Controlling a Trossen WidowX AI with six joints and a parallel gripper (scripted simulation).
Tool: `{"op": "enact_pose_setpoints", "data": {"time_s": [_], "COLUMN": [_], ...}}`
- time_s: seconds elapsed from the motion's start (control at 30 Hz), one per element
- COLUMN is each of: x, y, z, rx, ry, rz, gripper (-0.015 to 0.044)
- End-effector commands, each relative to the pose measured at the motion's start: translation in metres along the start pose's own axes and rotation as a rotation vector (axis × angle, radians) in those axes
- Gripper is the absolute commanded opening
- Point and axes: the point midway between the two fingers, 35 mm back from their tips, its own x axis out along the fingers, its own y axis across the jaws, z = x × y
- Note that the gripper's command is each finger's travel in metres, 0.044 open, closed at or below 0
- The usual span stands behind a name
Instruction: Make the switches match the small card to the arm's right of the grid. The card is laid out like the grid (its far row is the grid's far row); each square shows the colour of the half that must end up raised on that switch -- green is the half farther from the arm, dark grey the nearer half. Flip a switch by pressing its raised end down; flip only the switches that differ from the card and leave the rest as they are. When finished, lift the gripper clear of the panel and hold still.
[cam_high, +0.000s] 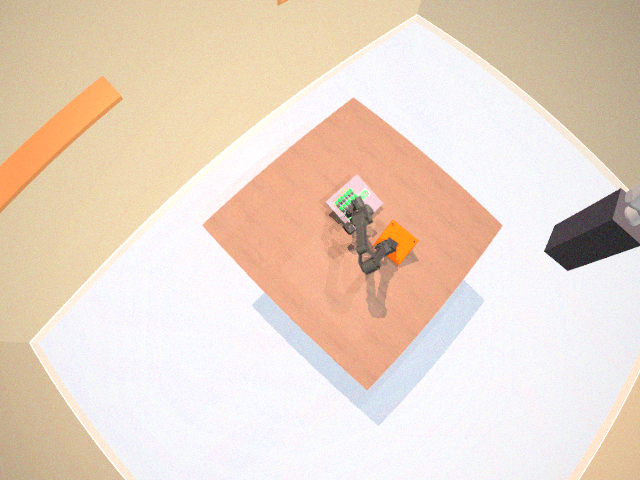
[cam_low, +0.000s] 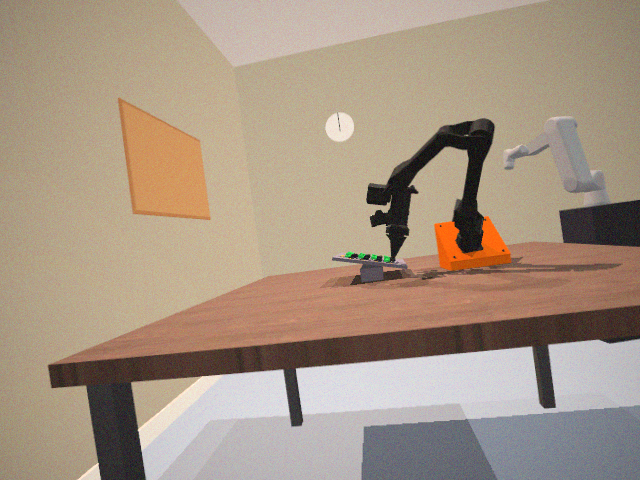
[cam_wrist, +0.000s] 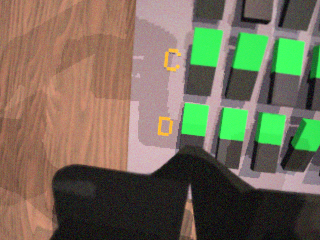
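Note:
The switch panel (cam_high: 356, 180) (cam_low: 371, 272) (cam_wrist: 152, 15) is pale, tilted, and carries rows of green and dark grey rocker switches. The wrist view shows the letters C (cam_wrist: 171, 60) and D (cam_wrist: 165, 126) beside two rows. My gripper (cam_high: 349, 212) (cam_low: 394, 258) (cam_wrist: 191, 153) is shut and empty. Its tips are down at the panel's near edge and overlap the dark near half of the leftmost row D switch (cam_wrist: 195, 119); whether they press it is hard to tell. The small card (cam_high: 364, 194) lies right of the grid, its squares too small to read.
The orange base plate (cam_high: 405, 241) (cam_low: 480, 258) under the arm stands behind the panel in the exterior view. Both stand on the wooden table (cam_high: 279, 206) (cam_low: 248, 320). A white arm (cam_low: 571, 160) stands on a dark block (cam_low: 599, 222) away from the table.

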Motion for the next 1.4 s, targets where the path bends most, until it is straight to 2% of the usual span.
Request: {"op": "enact_pose_setpoints", "data": {"time_s": [0.0, 1.37], "x": [0.0007, 0.0054], "y": [0.0002, 0.0003], "z": [-0.0006, -0.0007], "rx": [0.005, 0.005], "ry": [0.001, 0.001], "rz": [0.004, 0.004], "gripper": [0.0, 0.0]}}
